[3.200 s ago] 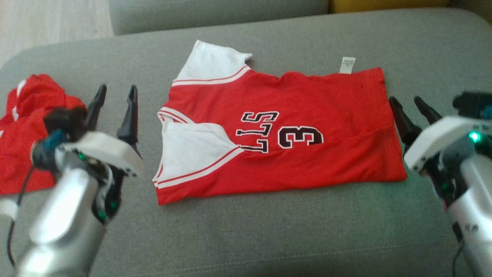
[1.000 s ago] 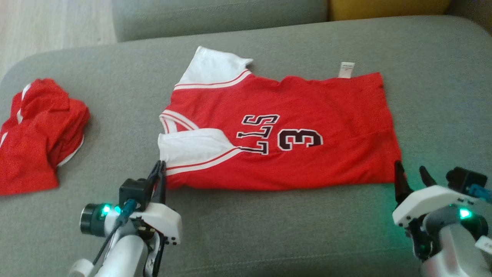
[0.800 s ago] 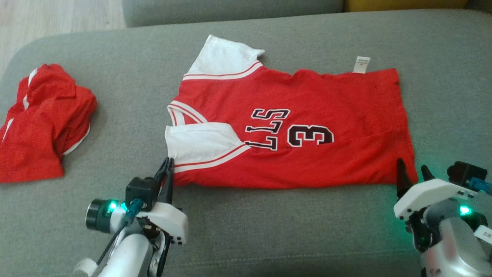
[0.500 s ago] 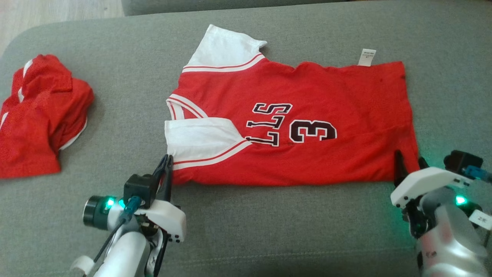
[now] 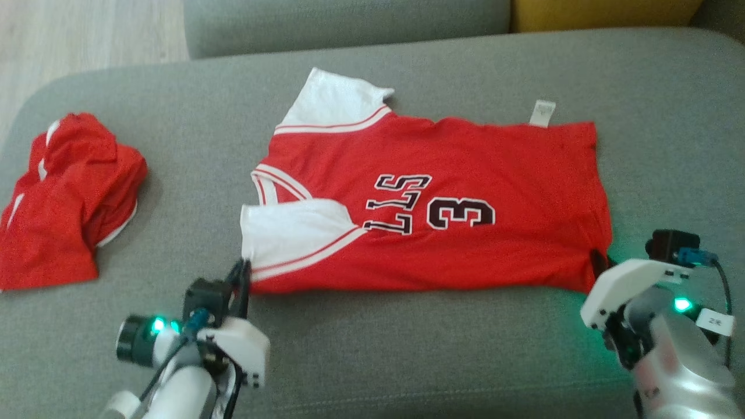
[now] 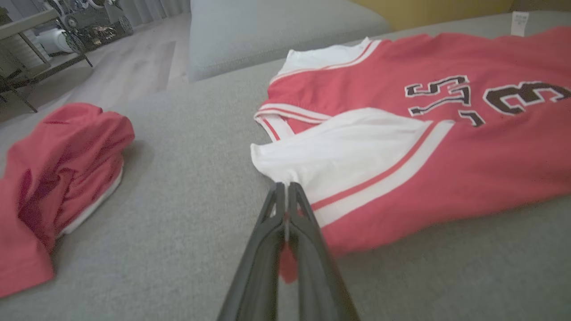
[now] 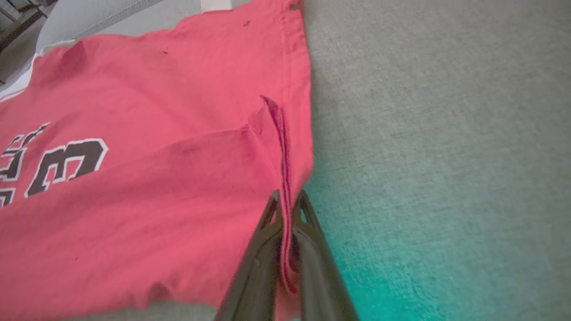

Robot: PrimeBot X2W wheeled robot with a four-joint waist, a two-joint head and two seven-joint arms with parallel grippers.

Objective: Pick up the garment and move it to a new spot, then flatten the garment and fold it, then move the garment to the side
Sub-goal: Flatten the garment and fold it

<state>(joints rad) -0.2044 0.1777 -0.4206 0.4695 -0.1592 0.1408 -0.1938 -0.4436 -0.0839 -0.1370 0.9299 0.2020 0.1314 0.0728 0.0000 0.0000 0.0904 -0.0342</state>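
A grey couch cushion [image 5: 407, 349] carries a red jersey [image 5: 495, 174] spread flat at centre (white sleeves leftward) and a crumpled red garment [image 5: 64, 203] at the left.

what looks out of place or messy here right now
The second red garment lies crumpled in a heap at the left end of the sofa. On the jersey, a white tag sticks out past the far edge, and the hem is puckered into a ridge where the right gripper pinches it.
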